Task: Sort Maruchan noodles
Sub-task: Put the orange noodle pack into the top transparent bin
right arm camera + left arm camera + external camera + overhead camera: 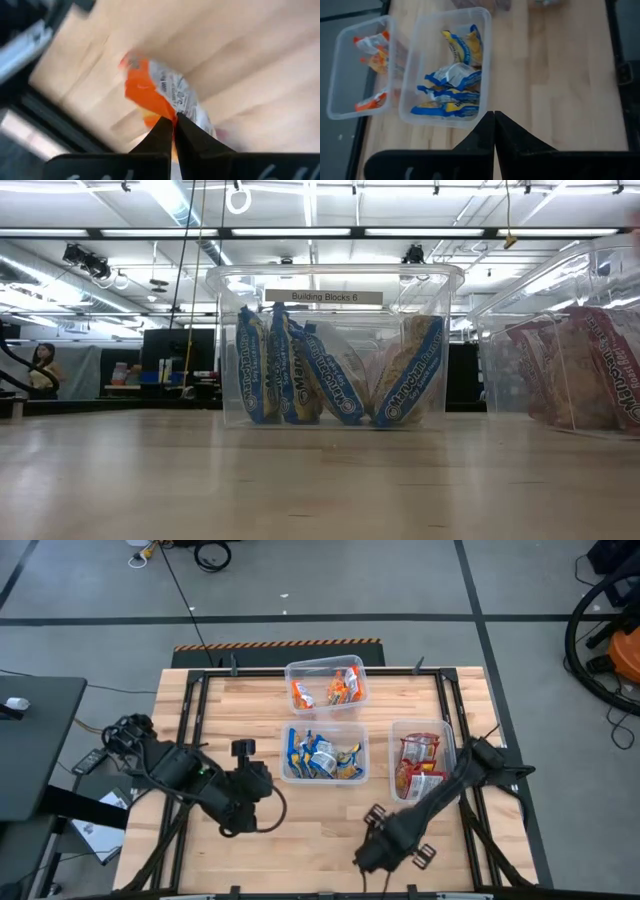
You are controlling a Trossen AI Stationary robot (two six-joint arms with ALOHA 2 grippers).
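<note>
Pinched between the shut fingers of the right hand [173,122], an orange noodle packet [150,92] is held near the tabletop's [330,830] front edge. Carrying to the orange tub [326,686] at the far edge is called for next. Nothing is gripped by the shut left hand [494,125].

Both my arms are dark, basically matte black, chunky jointed segments with black cables looping off them. My left arm [200,785] in the lower left of the overhead frame has a fat cable curling round its wrist housing. My right arm [440,795] at lower right is slimmer looking. Fingers [512,140] are black wedges tapering to points, with white markings on their bases.
</note>
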